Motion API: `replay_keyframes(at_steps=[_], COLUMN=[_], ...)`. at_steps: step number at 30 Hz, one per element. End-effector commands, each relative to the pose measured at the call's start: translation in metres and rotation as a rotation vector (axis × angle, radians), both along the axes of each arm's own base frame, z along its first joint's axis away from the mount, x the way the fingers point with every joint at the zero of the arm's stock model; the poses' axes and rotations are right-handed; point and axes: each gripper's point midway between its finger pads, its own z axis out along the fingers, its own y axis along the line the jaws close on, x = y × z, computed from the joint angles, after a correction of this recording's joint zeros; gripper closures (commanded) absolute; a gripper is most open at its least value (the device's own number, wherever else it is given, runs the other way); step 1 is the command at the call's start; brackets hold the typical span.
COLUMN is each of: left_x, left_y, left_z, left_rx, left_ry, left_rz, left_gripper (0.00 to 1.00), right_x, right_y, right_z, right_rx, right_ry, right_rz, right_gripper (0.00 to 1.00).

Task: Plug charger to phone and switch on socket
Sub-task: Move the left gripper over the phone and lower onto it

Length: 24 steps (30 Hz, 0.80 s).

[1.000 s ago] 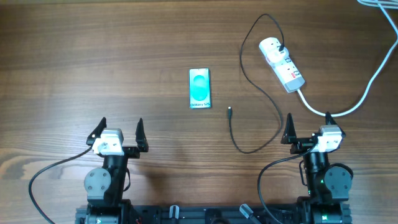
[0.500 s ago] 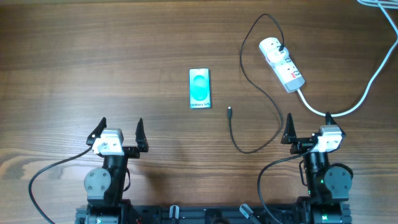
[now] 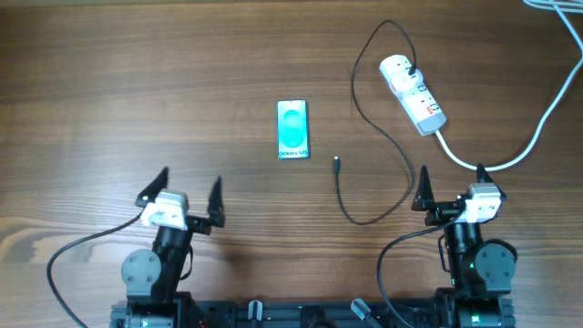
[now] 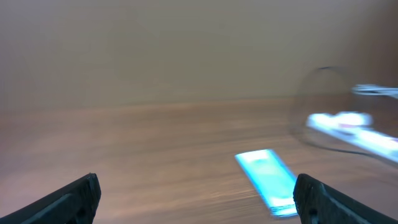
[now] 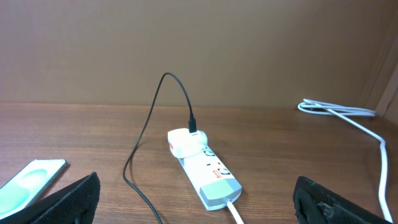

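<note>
The phone [image 3: 292,129], with a cyan screen, lies flat at the table's middle; it is blurred in the left wrist view [image 4: 267,182] and shows at the lower left of the right wrist view [image 5: 30,180]. The charger's black cable [image 3: 401,155] loops from the white socket [image 3: 413,94] down to its plug tip [image 3: 336,165], right of the phone and apart from it. The socket also shows in the right wrist view [image 5: 202,163]. My left gripper [image 3: 189,185] is open and empty near the front edge. My right gripper [image 3: 452,182] is open and empty, in front of the socket.
A thick white cable [image 3: 537,128] runs from the socket to the far right corner, passing close by my right gripper; it also shows in the right wrist view [image 5: 348,112]. The table [image 3: 137,73] is dark wood.
My left gripper has shifted slightly right and towards the phone, and its wrist view is motion-blurred. The right arm, phone, charger and socket have not moved.
</note>
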Motion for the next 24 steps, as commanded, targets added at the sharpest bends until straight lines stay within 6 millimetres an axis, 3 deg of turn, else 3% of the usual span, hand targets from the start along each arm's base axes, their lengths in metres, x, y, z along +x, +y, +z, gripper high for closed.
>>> replay_keyframes(at_steps=[1, 3, 7, 9, 12, 15, 17, 20, 24], left_x=[-0.026, -0.043, -0.076, -0.087, -0.08, -0.045, -0.034, -0.026, 0.015], left_y=[-0.052, -0.065, -0.059, -0.058, -0.057, -0.053, -0.08, -0.103, -0.111], left_z=[0.031, 0.062, 0.138, 0.169, 0.217, 0.249, 0.267, 0.264, 0.252], left_rx=[0.038, 0.078, 0.139, 0.143, 0.115, 0.037, -0.018, -0.094, -0.28], left_ry=[-0.151, -0.308, -0.674, -0.705, -0.567, -0.159, 0.093, 0.244, 0.408], left_rz=[-0.335, -0.426, -0.367, -0.359, -0.357, -0.339, -0.548, -0.754, -0.792], left_gripper=[0.0, 0.0, 0.0, 0.0, 0.0, 0.0, 0.0, 0.0, 0.0], right_x=[0.0, 0.0, 0.0, 0.0, 0.0, 0.0, 0.0, 0.0, 0.0], right_y=[-0.002, -0.002, -0.002, -0.002, -0.002, -0.002, -0.002, -0.002, -0.002], right_z=[0.0, 0.0, 0.0, 0.0, 0.0, 0.0, 0.0, 0.0, 0.0], right_rx=[-0.005, -0.005, -0.005, -0.005, -0.005, -0.005, -0.005, -0.005, -0.005], right_ry=[-0.003, -0.003, -0.003, -0.003, -0.003, -0.003, -0.004, -0.003, -0.003], right_rz=[-0.007, -0.007, -0.007, -0.007, -0.007, -0.007, -0.007, -0.007, -0.007], right_gripper=[0.0, 0.0, 0.0, 0.0, 0.0, 0.0, 0.0, 0.0, 0.0])
